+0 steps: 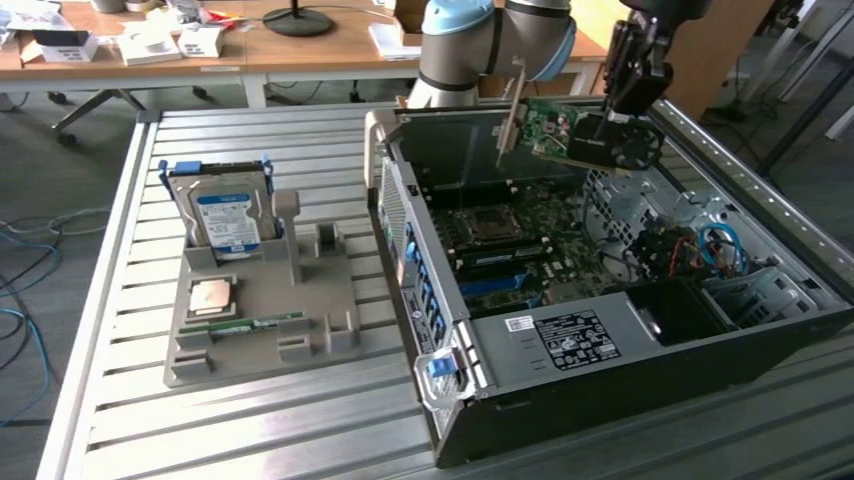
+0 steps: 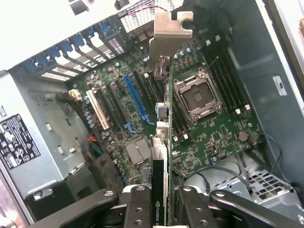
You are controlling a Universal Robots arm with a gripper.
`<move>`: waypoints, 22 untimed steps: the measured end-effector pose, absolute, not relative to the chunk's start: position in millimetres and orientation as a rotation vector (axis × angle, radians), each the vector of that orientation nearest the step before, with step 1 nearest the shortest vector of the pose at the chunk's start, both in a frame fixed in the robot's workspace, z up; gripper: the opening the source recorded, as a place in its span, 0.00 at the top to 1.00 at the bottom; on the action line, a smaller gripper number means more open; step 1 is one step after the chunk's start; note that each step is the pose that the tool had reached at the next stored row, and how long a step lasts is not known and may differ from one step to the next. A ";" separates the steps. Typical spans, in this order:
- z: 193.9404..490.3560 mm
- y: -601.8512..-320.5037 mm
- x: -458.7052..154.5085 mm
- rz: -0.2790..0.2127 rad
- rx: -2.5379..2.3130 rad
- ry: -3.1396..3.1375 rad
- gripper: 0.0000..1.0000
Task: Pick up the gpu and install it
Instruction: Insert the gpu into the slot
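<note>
The black two-fingered pincer (image 1: 611, 122) on the pale blue and grey robot arm (image 1: 497, 40) is holding the thin flat green circuit-board gpu with a long silver metal bracket (image 1: 567, 135). Its jaws are partly closed and clamping the card from both sides at the end opposite the bracket.

In the exterior view the gpu is hanging in the air over the open black computer case (image 1: 641, 390), toward twelve o'clock of the green motherboard (image 1: 534, 235) and apart from it. The card is standing on edge, and its bracket is sitting at the nine o'clock end.

In the wrist view the pincer (image 2: 164, 202) is gripping the gpu (image 2: 160, 147), which is showing edge-on. The card is running across the motherboard (image 2: 218, 137) between the long blue expansion slot (image 2: 135, 99) and the square silver processor socket (image 2: 197, 97).

At nine o'clock of the case in the exterior view, a grey moulded parts tray (image 1: 327, 330) is resting on the slatted metal surface (image 1: 267, 420). In that tray a boxy hard drive with a blue and white label (image 1: 227, 215) is standing upright at twelve o'clock. A square processor chip (image 1: 214, 297) and a narrow green memory stick (image 1: 247, 325) are lying flat toward six o'clock.
</note>
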State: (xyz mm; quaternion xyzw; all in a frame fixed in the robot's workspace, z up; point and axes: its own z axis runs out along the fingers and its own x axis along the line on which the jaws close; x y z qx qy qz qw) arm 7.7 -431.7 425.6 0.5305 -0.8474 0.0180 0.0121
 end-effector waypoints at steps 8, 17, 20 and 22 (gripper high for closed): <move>425.6 -431.7 7.8 0.058 1.783 -2.559 0.74; 425.6 -431.7 7.7 0.058 1.794 -2.552 0.74; 425.6 -431.7 7.7 0.058 1.794 -2.552 0.74; 425.6 -431.7 7.8 0.058 1.794 -2.552 0.74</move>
